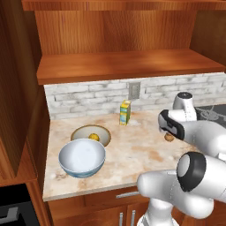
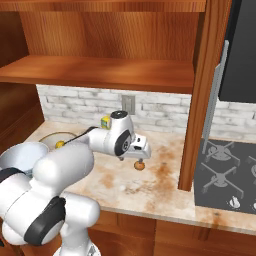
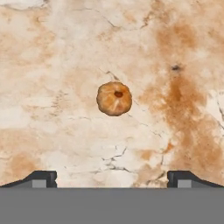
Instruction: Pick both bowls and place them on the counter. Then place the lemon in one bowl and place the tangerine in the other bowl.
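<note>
Tangerine (image 3: 114, 98): lying on bare table (image 3: 52, 65), apart from all else. Fingers (image 3: 43, 178): spread wide, empty, hung above it. Lemon (image 1: 93, 137): seated in the tan-rimmed bowl (image 1: 84, 131). White bowl (image 1: 82, 158): placed touching it in front. Carton (image 1: 125, 112): stood upright by the brick wall (image 1: 88, 98).

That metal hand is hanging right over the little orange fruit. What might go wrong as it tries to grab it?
1. The small, flattened dull-orange tangerine lies loose on the beige marbled stone counter; a touch from one side may roll it off.
2. The open end effector spans far wider than the fruit, so an off-centre close could miss.
3. The deeper white bowl sits near the counter's front edge, where a carry might bump it.
</note>
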Available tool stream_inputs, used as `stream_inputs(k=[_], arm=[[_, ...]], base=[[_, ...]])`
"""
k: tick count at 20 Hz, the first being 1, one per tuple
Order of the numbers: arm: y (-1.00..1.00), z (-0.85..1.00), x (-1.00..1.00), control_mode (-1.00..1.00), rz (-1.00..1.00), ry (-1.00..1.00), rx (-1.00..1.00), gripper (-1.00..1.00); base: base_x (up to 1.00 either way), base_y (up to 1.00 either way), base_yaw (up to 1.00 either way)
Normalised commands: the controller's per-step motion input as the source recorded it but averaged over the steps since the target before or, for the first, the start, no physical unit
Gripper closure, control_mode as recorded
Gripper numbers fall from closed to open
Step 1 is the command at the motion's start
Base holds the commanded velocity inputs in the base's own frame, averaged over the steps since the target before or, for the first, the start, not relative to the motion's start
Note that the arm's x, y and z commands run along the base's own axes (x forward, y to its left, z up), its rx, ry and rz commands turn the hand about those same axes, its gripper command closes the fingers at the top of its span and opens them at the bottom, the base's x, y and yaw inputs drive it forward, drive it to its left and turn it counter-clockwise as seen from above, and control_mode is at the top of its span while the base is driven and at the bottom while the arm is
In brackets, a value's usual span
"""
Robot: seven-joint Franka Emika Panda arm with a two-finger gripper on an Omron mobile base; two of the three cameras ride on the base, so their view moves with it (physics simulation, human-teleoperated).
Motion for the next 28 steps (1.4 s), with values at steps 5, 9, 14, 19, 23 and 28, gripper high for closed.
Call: stream_inputs(k=[5,9,14,19,23,28], arm=[[-0.04,-0.25,0.35,-1.00,0.00,0.01,0.02,-1.00],[-0.05,-0.23,0.32,-1.00,0.00,0.00,0.03,-1.00],[-0.03,-0.25,0.14,-1.00,0.00,0.00,0.03,-1.00],[-0.05,-0.24,0.18,-1.00,0.00,0.00,0.01,-1.00],[-0.06,-0.24,0.20,-1.00,0.00,0.00,0.01,-1.00],[-0.09,-0.17,0.17,-1.00,0.00,0.00,0.01,-1.00]], base=[[0.00,0.00,0.00],[0.00,0.00,0.00],[0.00,0.00,0.00],[0.00,0.00,0.00],[0.00,0.00,0.00],[0.00,0.00,0.00]])
